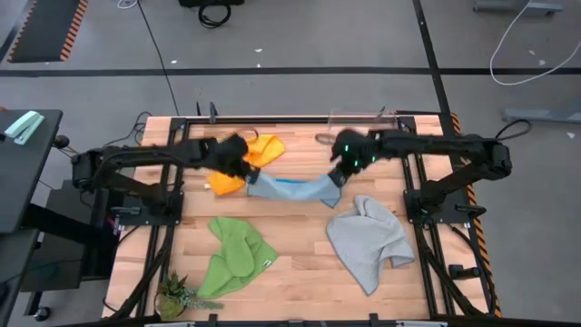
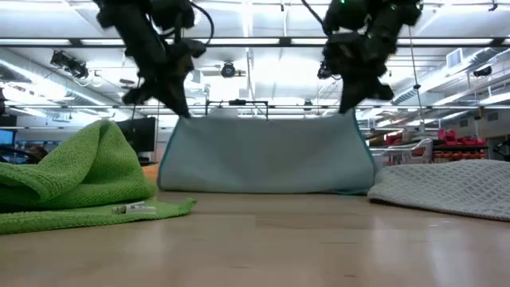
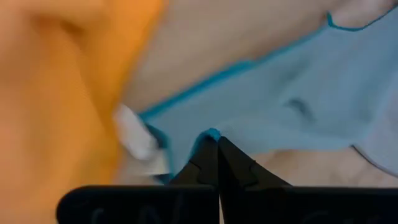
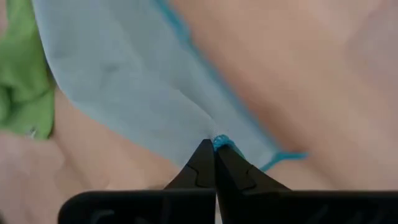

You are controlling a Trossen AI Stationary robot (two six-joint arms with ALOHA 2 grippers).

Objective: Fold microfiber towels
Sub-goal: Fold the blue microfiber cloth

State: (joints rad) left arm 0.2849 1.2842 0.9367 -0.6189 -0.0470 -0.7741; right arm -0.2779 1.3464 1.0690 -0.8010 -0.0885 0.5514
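The tabletop point(image 1: 300, 263) is pale wood, planked, smooth with a soft sheen; the light blue towel point(image 2: 267, 155) is thin, fine, matt cloth with a stitched teal hem; the green towel point(image 2: 76, 171) is fuzzy, nubby cloth bearing a small sewn label; the grey towel point(image 2: 450, 185) shows a coarser, waffle-like weave; the yellow-orange towel point(image 1: 257, 150) is soft matt cloth; each end effector, left point(image 3: 213, 144) and right point(image 4: 214, 149), looks like matt black plastic.

Front-centre table point(image 1: 300, 272) is bare wood, passable between green towel point(image 1: 234, 257) and grey towel point(image 1: 368, 241). Blue towel point(image 2: 267, 151) hangs like a curtain across mid-table, blocking the back. Orange towel point(image 1: 250, 156) and small plant point(image 1: 177, 295) crowd the left side.
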